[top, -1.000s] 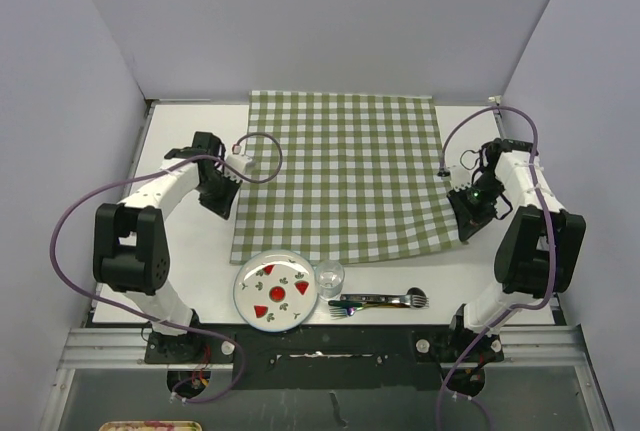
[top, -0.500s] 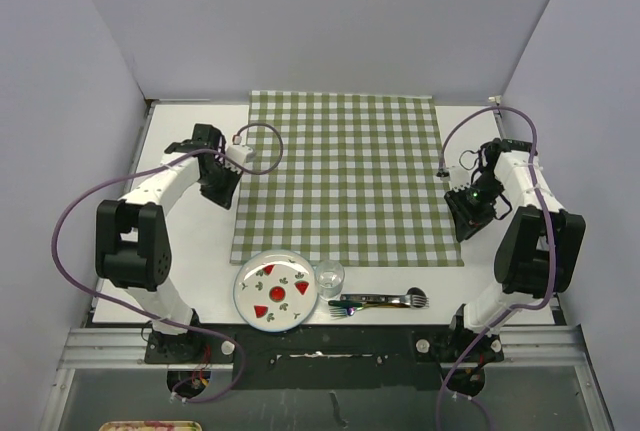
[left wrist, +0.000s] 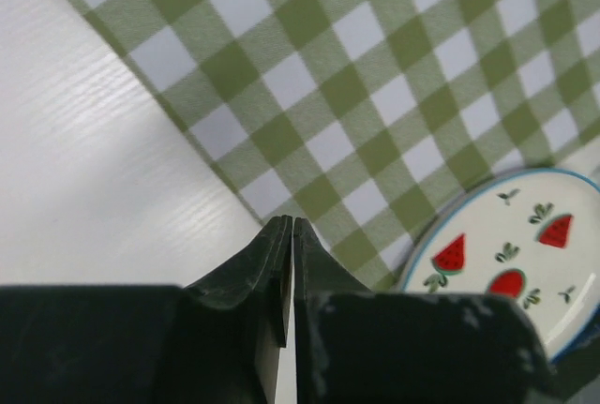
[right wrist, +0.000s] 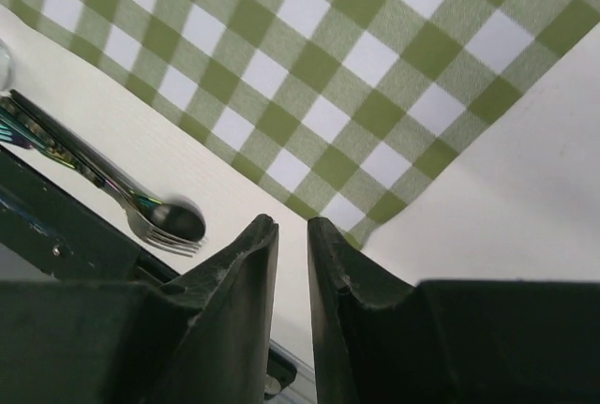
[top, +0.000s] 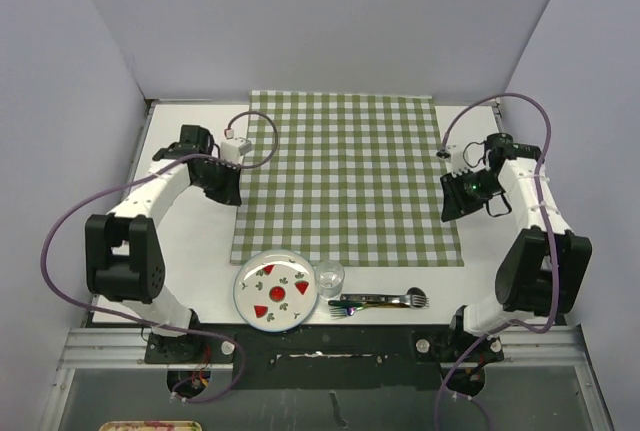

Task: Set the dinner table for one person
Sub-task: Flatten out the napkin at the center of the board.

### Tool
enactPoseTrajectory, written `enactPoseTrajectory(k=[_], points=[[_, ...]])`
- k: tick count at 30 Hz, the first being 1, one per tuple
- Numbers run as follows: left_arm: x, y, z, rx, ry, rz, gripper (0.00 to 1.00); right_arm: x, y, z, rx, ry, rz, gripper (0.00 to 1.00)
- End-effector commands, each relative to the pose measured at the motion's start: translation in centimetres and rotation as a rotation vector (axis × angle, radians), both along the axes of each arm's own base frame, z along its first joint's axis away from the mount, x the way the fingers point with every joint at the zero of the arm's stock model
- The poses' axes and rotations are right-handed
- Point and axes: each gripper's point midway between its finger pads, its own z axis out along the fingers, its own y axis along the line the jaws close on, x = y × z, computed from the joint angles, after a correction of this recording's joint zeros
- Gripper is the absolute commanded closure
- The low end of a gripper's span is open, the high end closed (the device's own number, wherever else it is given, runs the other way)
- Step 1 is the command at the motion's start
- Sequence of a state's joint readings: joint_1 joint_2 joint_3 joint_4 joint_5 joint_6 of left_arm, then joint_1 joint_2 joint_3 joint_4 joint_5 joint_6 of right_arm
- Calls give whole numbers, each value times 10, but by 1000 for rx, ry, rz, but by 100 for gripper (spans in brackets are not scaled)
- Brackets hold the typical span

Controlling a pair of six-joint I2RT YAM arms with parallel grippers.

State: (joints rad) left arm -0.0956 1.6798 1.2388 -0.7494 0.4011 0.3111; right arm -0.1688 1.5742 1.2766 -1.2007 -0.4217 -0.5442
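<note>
On the dinner table (top: pixel 200 256), checked cloth (top: pixel 345 176) now flat, right gripper (right wrist: pixel 292 226) released.

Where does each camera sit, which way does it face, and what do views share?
Top external: fixed above and behind the arms, looking down on the dinner table; both arms, left hand and right hand at the checked cloth's sides.
Left wrist: on the left arm, looking past its closed fingers at the cloth's edge and the plate.
Right wrist: on the right arm, looking past slightly parted fingers at the cloth's corner and the cutlery.
Shared: cloth in all; plate, top and left wrist; cutlery, top and right wrist.
</note>
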Motion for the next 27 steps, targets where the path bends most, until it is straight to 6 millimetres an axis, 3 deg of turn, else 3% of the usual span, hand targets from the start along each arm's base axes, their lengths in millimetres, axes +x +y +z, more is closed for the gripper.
enactPoseTrajectory(k=[1, 3, 10, 15, 20, 27], points=[[-19, -34, 50, -215, -146, -111, 95, 25, 32, 28, 175, -210, 18, 77], [-29, -34, 48, -216, -159, -134, 93, 27, 46, 35, 264, -233, 32, 72], [-47, -45, 71, -348, -197, -192, 88, 43, 90, 71, 505, -263, 75, 72], [-55, -45, 77, -352, -235, -202, 84, 49, 107, 59, 357, -301, 123, 72], [-51, -33, 82, -286, -321, -138, 84, 40, 133, 48, 192, -329, 219, 72], [-47, -16, 104, -217, -466, -47, 83, 26, 155, 52, 83, -375, 321, 68]])
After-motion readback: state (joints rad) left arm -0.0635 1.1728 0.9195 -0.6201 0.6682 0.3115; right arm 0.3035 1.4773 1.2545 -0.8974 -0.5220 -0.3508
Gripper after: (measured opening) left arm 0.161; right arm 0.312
